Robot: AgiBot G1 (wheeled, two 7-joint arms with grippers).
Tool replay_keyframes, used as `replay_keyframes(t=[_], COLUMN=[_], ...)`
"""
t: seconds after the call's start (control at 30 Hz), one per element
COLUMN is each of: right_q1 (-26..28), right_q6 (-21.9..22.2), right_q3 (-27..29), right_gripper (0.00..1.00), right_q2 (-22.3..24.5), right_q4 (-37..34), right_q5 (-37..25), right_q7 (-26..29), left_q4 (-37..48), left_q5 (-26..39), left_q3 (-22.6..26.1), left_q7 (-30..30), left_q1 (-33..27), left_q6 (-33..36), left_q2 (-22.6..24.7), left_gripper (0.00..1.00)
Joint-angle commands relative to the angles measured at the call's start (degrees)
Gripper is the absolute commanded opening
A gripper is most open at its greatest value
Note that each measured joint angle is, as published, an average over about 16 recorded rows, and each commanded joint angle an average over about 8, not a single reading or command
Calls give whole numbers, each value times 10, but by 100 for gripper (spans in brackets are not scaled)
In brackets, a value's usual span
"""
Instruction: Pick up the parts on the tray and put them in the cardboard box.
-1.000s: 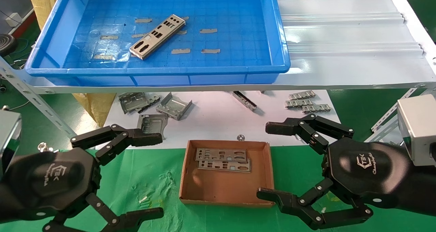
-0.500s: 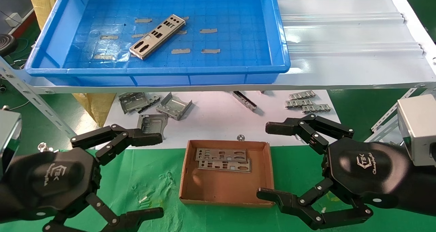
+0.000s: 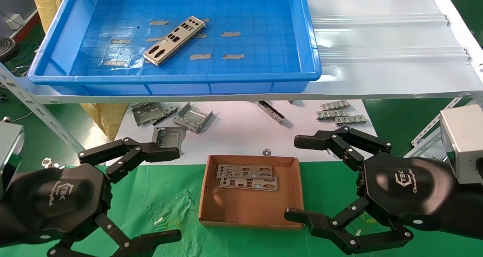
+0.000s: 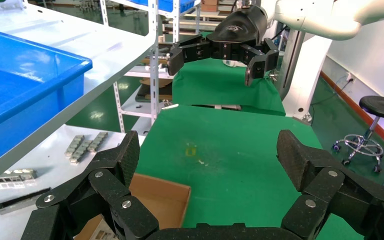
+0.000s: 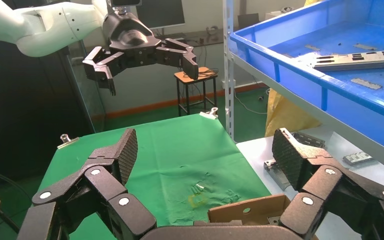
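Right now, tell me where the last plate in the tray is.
Head view: the plate lies slanted near the middle of the blue tray, among tape scraps, left of centre.

The tray (image 3: 305, 42) was bright blue with a grid-patterned floor and grey tape scraps; the part (image 3: 174, 40) in it was silver-grey with dark cut-outs; the cardboard box (image 3: 298, 189), lower centre, was brown on a green cloth (image 3: 169, 196); both grippers were black

Mid-frame I see bent grey brackets (image 3: 171, 119) and ridged clips (image 3: 340, 113) on a white sheet (image 3: 241, 132); green cloth (image 3: 158, 200) below.
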Motion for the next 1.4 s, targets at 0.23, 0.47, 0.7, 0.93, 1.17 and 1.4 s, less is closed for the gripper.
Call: replay_keyframes(t=[0.23,0.47,0.7,0.93,1.17,1.4], right_q1=[0,0,0,0,0,0], right_q6=[0,0,0,0,0,0], right_q3=[0,0,0,0,0,0], right_gripper=[100,100,100,100,100,100], right_q2=[0,0,0,0,0,0], right_q4=[0,0,0,0,0,0], right_q5=[0,0,0,0,0,0], right_q7=[0,0,0,0,0,0], left_q4=[0,0,0,0,0,0], left_q5=[0,0,0,0,0,0], left_q3=[0,0,0,0,0,0], left_q7=[0,0,0,0,0,0], left_q1=[0,0,0,0,0,0], left_q6=[0,0,0,0,0,0], left_q2=[0,0,0,0,0,0], left_gripper=[100,100,100,100,100,100])
